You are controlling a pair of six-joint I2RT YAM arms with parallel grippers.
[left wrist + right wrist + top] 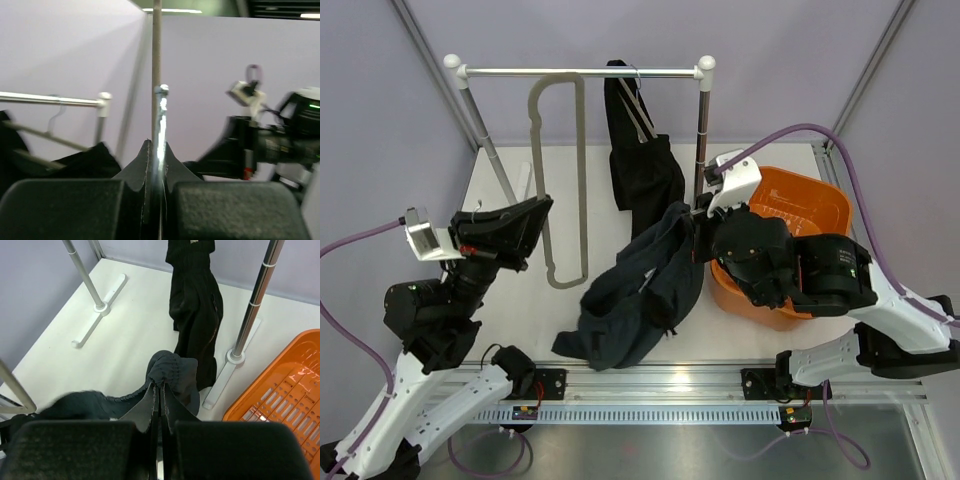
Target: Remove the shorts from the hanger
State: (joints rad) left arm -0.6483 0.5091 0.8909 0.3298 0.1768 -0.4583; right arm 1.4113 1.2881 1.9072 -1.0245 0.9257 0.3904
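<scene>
One pair of black shorts (pixel 642 165) (pixel 195 305) hangs from a pale hanger (pixel 641 112) on the rack's rail (pixel 580 72). A second, dark navy pair of shorts (pixel 640 290) (pixel 172 367) is off the rail. Its bunched waistband is pinched in my right gripper (pixel 702 212) (pixel 161 385), which is shut on it, and the rest hangs in the air above the table. My left gripper (pixel 542 205) (pixel 158 146) is shut and holds a grey loop-shaped bar (pixel 582 170) in front of the rack.
An orange basket (pixel 810 200) (pixel 285 385) stands at the right, partly under the right arm. The rack's two posts (pixel 250 305) (pixel 85 277) stand on flat white feet on the white table (pixel 500 330). Purple walls close in the back and sides.
</scene>
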